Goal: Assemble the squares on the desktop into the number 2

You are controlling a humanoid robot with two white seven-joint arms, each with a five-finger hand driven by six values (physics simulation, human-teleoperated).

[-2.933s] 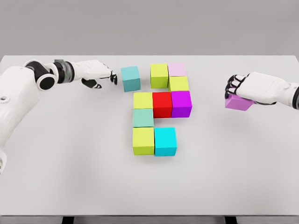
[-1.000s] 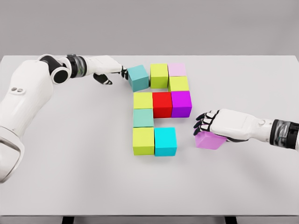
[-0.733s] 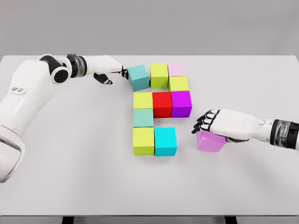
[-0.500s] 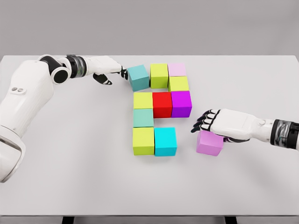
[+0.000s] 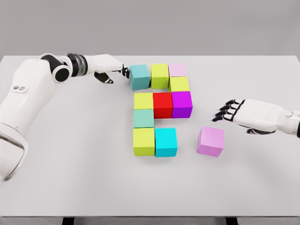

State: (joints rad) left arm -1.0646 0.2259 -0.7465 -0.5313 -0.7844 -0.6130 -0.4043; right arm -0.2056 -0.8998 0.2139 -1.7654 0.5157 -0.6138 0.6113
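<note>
Violet cube (image 5: 210,141): sitting flat on the table (image 5: 70,178), right of the cyan cube (image 5: 166,141), a gap apart. No long axis; edges slightly skewed to the row.

Right hand (image 5: 243,114): hovering above-right, fingers spread, holding nothing.

Left hand (image 5: 108,68): fingertips touching the teal cube (image 5: 139,77); grip unclear.

Risk: a skewed push is likely jamming cube corners, leaving the 2's base open.
</note>
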